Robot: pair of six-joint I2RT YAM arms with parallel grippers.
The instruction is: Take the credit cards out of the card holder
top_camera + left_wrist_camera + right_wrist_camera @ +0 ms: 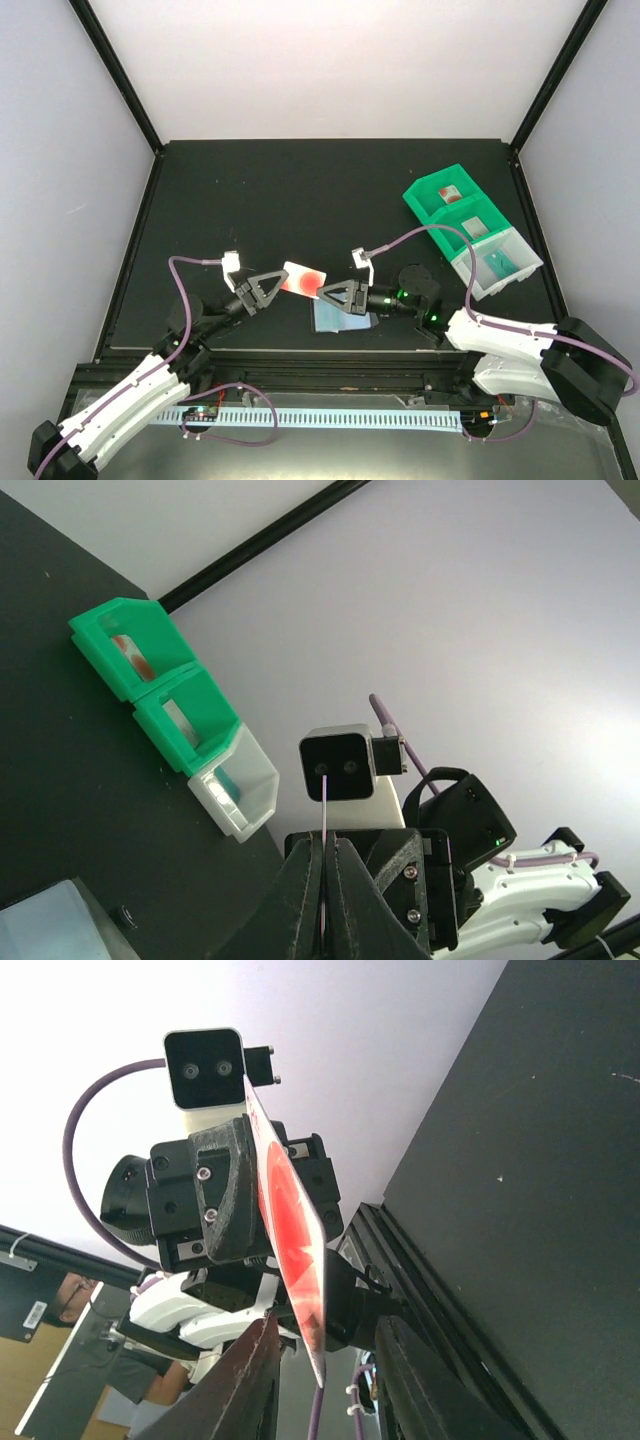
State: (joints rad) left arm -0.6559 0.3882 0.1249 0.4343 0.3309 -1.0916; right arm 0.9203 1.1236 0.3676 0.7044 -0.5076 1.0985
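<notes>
My left gripper point(281, 283) is shut on one end of a red and white credit card point(303, 280) and holds it above the table. The left wrist view shows the card edge-on point(327, 815) between the closed jaws of that gripper point(329, 842). My right gripper point(321, 291) is open, and the card's free end point(292, 1235) lies between its spread fingers point(250, 1385) without touching them. The card holder point(341, 318) lies open on the table below the right gripper, pale blue-grey side up. Its corner shows in the left wrist view point(50, 920).
Two green bins point(443, 192) and a clear bin point(497, 262) stand in a row at the right. The far green bin holds something red, and the clear bin point(238, 785) holds a teal card. The table's front rail runs just below the grippers.
</notes>
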